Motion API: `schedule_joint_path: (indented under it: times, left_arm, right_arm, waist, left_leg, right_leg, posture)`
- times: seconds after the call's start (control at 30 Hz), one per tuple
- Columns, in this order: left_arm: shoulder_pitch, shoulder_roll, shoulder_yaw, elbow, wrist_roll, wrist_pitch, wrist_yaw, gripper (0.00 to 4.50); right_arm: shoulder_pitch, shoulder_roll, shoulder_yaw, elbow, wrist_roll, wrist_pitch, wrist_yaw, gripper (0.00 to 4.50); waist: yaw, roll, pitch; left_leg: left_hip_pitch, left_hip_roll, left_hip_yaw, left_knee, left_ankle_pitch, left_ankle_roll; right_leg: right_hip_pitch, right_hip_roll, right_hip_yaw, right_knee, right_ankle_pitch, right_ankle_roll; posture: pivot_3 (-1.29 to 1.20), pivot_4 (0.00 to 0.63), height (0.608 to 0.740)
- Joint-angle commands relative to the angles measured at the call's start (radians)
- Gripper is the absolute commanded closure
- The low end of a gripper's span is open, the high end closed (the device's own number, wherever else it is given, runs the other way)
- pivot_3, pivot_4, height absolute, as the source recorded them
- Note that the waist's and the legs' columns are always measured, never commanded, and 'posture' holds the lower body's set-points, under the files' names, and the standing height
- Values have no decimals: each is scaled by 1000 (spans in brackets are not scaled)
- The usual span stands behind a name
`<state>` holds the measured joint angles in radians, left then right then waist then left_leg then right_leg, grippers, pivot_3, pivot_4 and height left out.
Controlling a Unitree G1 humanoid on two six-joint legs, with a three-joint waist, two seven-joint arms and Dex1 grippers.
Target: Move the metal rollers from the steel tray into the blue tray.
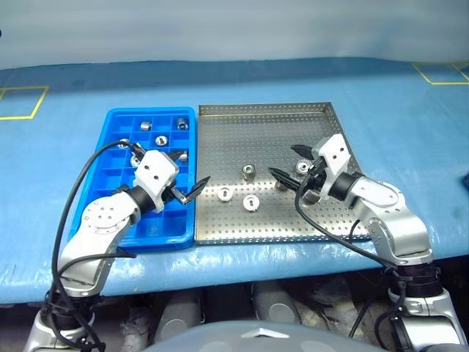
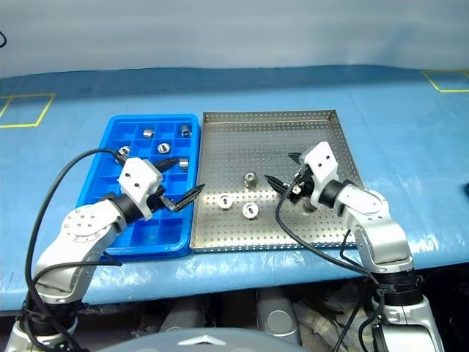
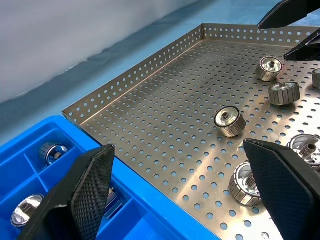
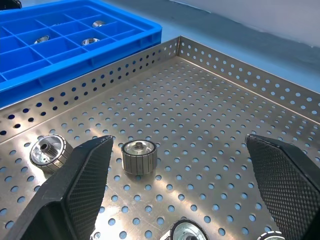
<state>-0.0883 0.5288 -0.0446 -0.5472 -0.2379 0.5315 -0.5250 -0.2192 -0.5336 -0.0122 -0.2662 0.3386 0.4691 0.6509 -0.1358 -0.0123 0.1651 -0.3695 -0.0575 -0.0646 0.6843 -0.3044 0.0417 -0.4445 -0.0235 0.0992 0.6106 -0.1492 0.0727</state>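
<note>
The steel tray [image 1: 242, 125] lies right of the blue tray [image 1: 116, 158], rims touching. Several metal rollers lie loose on its perforated floor, among them one [image 1: 248, 171], another [image 1: 226, 193] and a third [image 1: 250, 202]. My left gripper [image 1: 194, 167] hangs open and empty over the blue tray's right edge, pointing toward the steel tray. My right gripper [image 1: 283, 160] is open and empty just above the steel tray, near a roller [image 1: 303, 167]. In the right wrist view a roller [image 4: 139, 156] stands upright between the spread fingers [image 4: 75, 195]. Several rollers, such as one [image 1: 160, 138], sit in blue tray compartments.
Both trays rest on a pale blue table cover [image 1: 410, 132], close to its front edge. Yellow tape squares [image 1: 22, 103] mark the far corners. Black cables [image 1: 73, 198] loop from both wrists.
</note>
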Motion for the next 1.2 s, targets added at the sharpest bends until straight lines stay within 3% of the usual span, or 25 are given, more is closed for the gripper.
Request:
schedule_joint_path:
  times: [0.03, 0.83, 1.2]
  left_arm:
    - [-9, -11, -2, -14, 0, -22, 0, 0]
    - [0, -22, -18, -12, 6, -13, 3, 0]
    - [-101, 10, -156, 44, 74, 46, -30, 0]
  right_arm:
    - [-1, 2, -17, -45, 12, 1, -6, 32]
    - [-8, 15, -10, -37, 6, -7, -6, 32]
    - [12, 21, -20, -54, 0, -10, -23, 32]
  waist:
    - [1, 0, 0]
    - [2, 0, 0]
    - [0, 0, 0]
  left_leg:
    - [0, 0, 0, 0, 0, 0]
    - [0, 0, 0, 0, 0, 0]
    - [0, 0, 0, 0, 0, 0]
  right_leg:
    - [0, 0, 0, 0, 0, 0]
    - [0, 0, 0, 0, 0, 0]
    - [0, 0, 0, 1, 0, 0]
  posture:
    - [-191, 150, 740]
    - [-184, 150, 740]
    - [-214, 150, 740]
